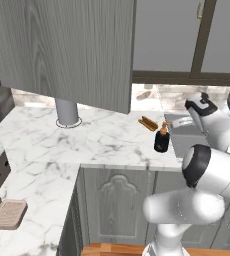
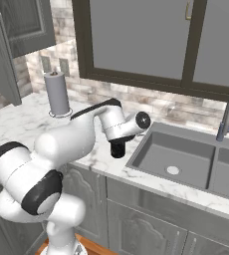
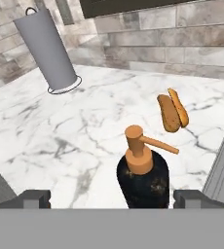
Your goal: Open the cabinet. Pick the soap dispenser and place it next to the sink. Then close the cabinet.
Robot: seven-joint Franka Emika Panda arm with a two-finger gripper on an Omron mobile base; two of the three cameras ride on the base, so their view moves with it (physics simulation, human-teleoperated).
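I see the soap dispenser [image 3: 143, 177] standing upright on the marble counter [image 1: 102, 142] just beside the sink [image 2: 186, 159], my gripper [image 3: 111, 198] spread wide around it without touching, a split brown bread roll [image 3: 172, 113] behind it, the paper towel roll [image 3: 48, 48] farther off, and the cabinet [image 1: 67, 47] door open.
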